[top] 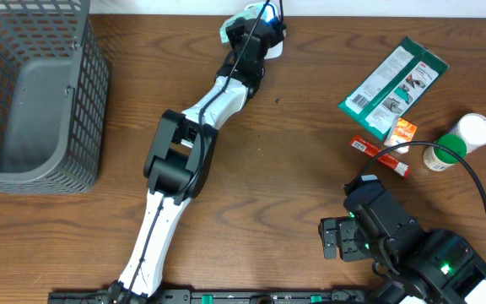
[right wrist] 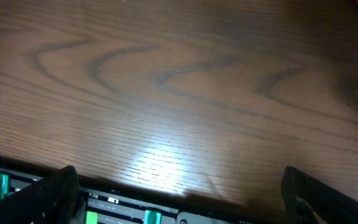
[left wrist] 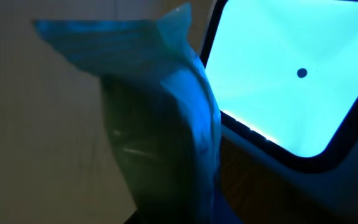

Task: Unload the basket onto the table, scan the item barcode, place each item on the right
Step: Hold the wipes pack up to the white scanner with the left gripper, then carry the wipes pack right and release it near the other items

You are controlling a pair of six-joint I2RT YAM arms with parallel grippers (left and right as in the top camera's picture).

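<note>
A grey wire basket (top: 91, 127) stands at the far left corner of the wooden table (top: 294, 169). Near the right edge lies a green pouch (top: 393, 84), barcode label facing up. Just beside its near end lie a small orange packet (top: 403, 131), a red stick pack (top: 378, 155) and a white-and-green bottle (top: 456, 143).

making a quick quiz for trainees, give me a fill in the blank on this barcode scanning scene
1. The grey plastic mesh basket stands at the ___ end of the brown wooden table.
2. The ___ hand holds the pale crinkly packet beside the glowing cyan scanner window.
3. The white round bottle lying on its side has a ___ cap.
4. The right hand stands ___, holding nothing.
Missing words: left; left; green; open.
</note>
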